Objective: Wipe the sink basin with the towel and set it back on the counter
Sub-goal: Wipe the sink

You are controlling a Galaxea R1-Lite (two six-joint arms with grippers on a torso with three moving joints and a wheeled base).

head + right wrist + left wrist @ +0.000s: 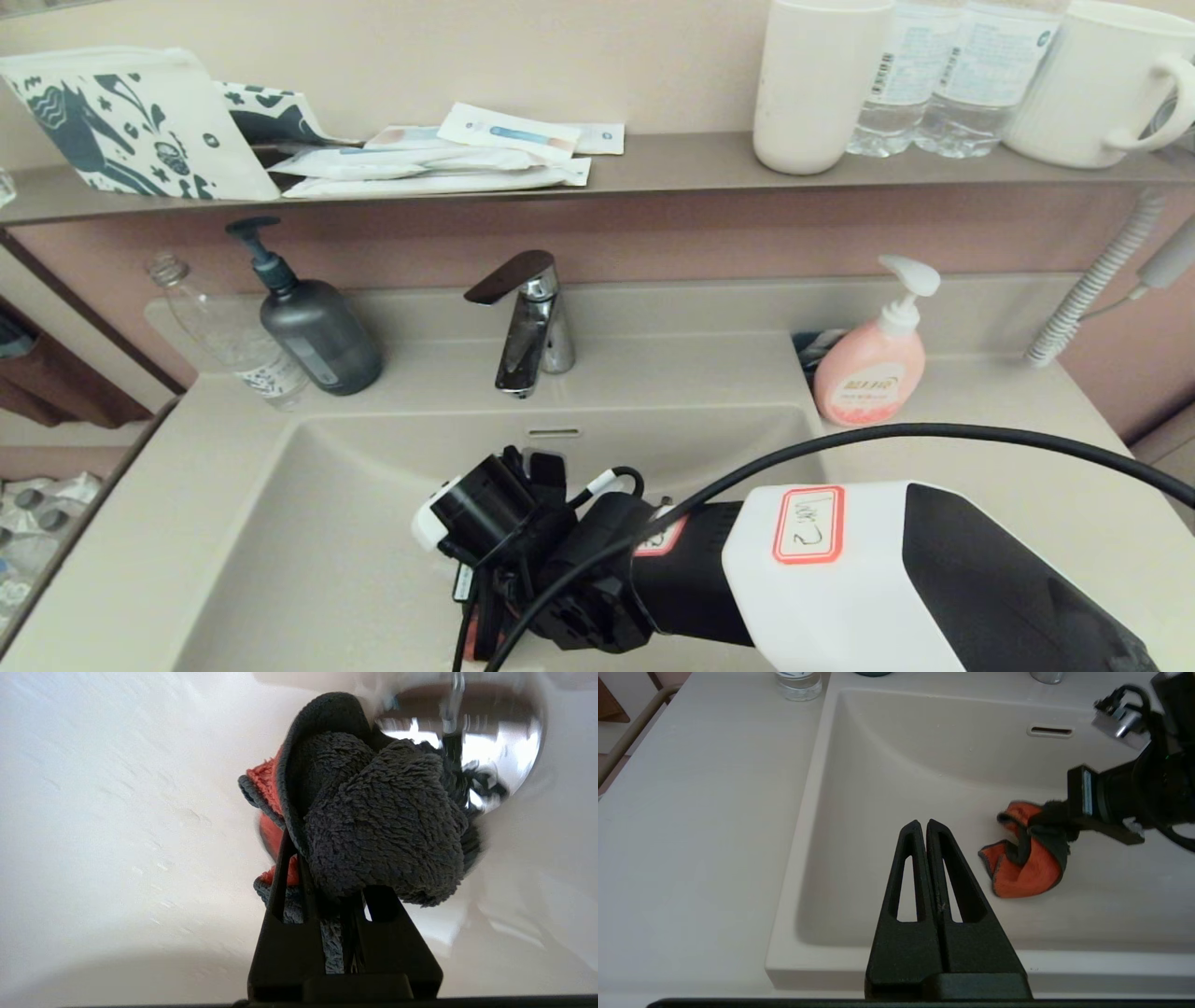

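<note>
Faucet (527, 317), soap bottles (873, 359), shelf clutter (439, 159)

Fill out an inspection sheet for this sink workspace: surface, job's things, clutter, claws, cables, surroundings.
Surface: beige counter around the sink basin; nothing seen spilled.
Job's things: towel bunched in the basin, coral face out, beside the chrome drain plug.
Clutter: dark pump bottle, empty clear bottle, pink soap dispenser behind the basin, flanking the faucet.
Claws: right claw shut on the towel inside the basin; left claw shut, idle over the basin's near edge.
Cables: black cable arcs over the right arm.
Surroundings: shelf holds pouch, sachets, cup, water bottles, mug.
</note>
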